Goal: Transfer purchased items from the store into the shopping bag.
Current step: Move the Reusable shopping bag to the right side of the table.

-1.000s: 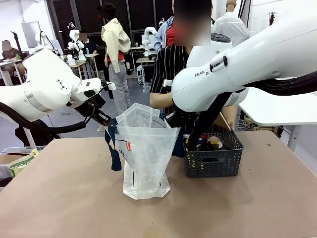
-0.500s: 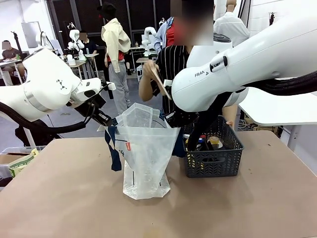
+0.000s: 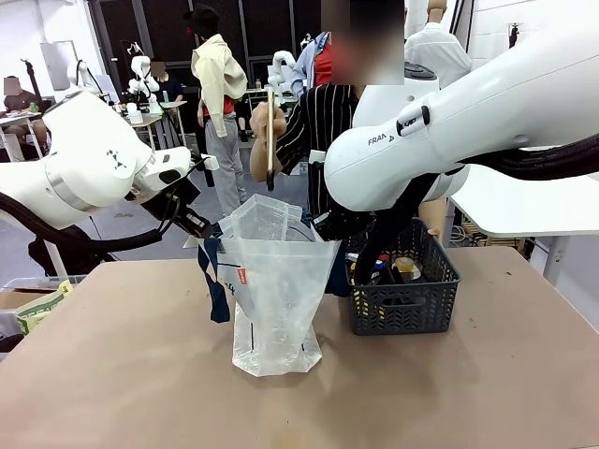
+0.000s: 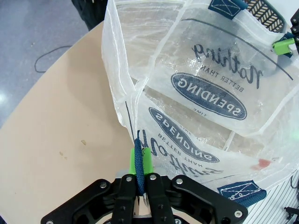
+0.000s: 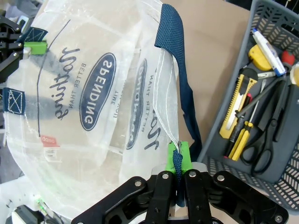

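Observation:
The clear shopping bag [image 3: 276,290] stands upright mid-table, mouth held wide. My left gripper [image 3: 208,231] is shut on its left rim by the navy strap, as the left wrist view shows [image 4: 140,163]. My right gripper [image 3: 332,234] is shut on the opposite rim and strap [image 5: 176,163]. The dark grey basket, the store [image 3: 402,313], sits just right of the bag. In it lie purchased items: a yellow utility knife [image 5: 236,105], scissors [image 5: 261,149], a marker [image 5: 265,44]. The person's hand holds a thin flat tan item [image 3: 270,140] upright above the bag.
The brown table [image 3: 140,374] has free room in front of and left of the bag. The person stands at the far edge behind bag and basket. My right arm's white body [image 3: 468,122] hangs over the basket. A box [image 3: 37,309] sits off the table's left edge.
The person's hand has risen from the basket with the flat tan item, turning it upright above the bag's mouth. Both arms and the bag have held still.

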`<state>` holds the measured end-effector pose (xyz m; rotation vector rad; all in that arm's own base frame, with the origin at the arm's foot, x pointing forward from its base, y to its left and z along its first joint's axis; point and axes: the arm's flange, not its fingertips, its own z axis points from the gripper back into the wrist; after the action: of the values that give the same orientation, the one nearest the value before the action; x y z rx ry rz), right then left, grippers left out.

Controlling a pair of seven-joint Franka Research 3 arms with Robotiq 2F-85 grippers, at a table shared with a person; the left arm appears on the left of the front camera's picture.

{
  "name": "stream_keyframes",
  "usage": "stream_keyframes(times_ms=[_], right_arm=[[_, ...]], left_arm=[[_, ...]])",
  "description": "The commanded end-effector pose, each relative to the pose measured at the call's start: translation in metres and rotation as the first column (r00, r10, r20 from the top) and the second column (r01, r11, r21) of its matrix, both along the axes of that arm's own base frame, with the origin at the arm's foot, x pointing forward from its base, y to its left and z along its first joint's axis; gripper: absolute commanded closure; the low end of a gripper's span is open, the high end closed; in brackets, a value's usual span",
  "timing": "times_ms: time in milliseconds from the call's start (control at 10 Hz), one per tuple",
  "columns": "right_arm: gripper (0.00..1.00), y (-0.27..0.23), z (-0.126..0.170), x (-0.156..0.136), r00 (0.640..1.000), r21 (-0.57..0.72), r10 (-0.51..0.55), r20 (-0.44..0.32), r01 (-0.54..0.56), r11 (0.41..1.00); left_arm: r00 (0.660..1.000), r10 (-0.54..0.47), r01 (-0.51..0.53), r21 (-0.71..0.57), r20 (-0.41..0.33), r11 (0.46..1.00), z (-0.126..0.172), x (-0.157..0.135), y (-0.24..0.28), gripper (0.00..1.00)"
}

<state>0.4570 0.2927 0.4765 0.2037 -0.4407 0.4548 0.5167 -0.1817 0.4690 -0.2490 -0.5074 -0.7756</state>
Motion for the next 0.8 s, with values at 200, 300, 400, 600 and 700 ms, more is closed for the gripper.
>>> stream_keyframes(times_ms=[200,300,400,600,700], right_arm=[[1.0,-0.0028,-0.0018,-0.0046,1.0,0.004,-0.007,-0.007,0.007,1.0],[1.0,-0.0028,-0.0018,-0.0046,1.0,0.004,-0.007,-0.007,0.007,1.0],[1.0,-0.0028,-0.0018,-0.0046,1.0,0.004,-0.007,-0.007,0.007,1.0],[1.0,-0.0028,-0.0018,-0.0046,1.0,0.004,-0.007,-0.007,0.007,1.0],[1.0,-0.0028,-0.0018,-0.0046,1.0,0.004,-0.007,-0.007,0.007,1.0]], left_arm=[[1.0,0.004,-0.004,0.007,0.0,1.0,0.0008,-0.0011,0.0024,1.0],[1.0,0.004,-0.004,0.007,0.0,1.0,0.0008,-0.0011,0.0024,1.0],[1.0,0.004,-0.004,0.007,0.0,1.0,0.0008,-0.0011,0.0024,1.0],[1.0,0.004,-0.004,0.007,0.0,1.0,0.0008,-0.0011,0.0024,1.0],[1.0,0.004,-0.004,0.007,0.0,1.0,0.0008,-0.0011,0.0024,1.0]])
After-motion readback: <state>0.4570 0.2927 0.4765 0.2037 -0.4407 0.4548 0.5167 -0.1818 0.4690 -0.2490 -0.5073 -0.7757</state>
